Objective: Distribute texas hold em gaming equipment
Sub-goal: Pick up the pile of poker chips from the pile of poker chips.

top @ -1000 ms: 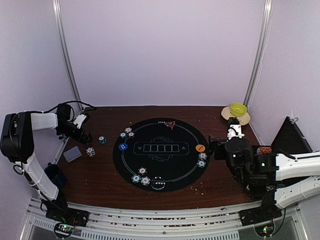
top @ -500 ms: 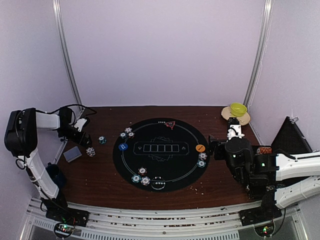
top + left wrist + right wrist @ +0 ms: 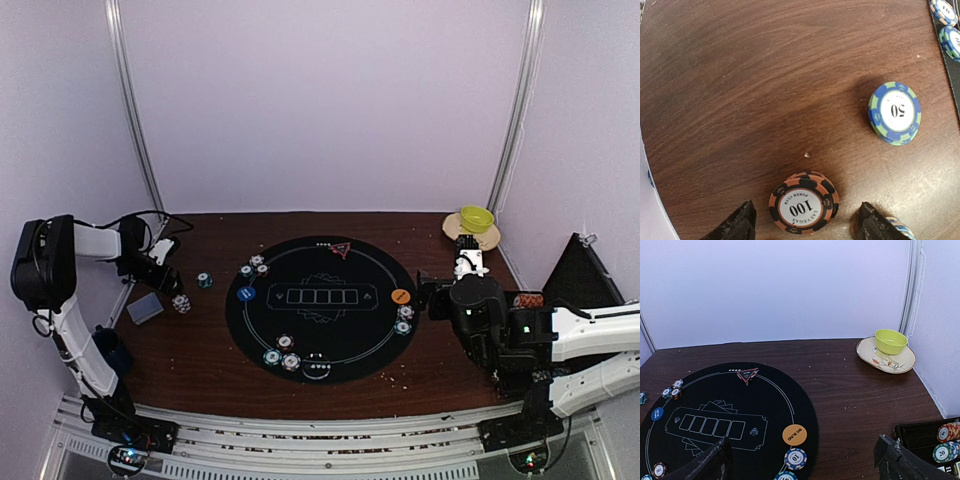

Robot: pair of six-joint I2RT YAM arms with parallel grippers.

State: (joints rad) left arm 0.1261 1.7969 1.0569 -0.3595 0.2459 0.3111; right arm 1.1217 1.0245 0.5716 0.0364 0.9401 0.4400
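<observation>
Dark brown wood is carrying everything: the table is sitting between pale lilac walls, and a round black mat is lying at its middle. Poker chips are resting in small clusters at the mat's left, near and right rims. A blue button disc and an orange button disc are facing each other across it, and a red triangle marker is sitting at the far rim. Left of the mat, a grey-blue card deck, an orange-and-black 100 stack and a blue-green 50 chip are lying on bare wood.

The left gripper is straddling the 100 stack with its jaws spread; a sliver of wood is showing on each side, so nothing is being grasped. The right gripper is hanging wide and empty by the mat's right rim.

The left arm is covering part of a dark blue mug. The right arm is hiding most of a chip case, which the right wrist view is also cutting off. From above, the mat's printing is too small to read.

The deck is lying close to the table's left edge. A yellow-green bowl on a plate is occupying the far right corner. Bare wood is separating the 100 stack from the 50 chip, and a narrow strip is running between the mat and the near edge.
</observation>
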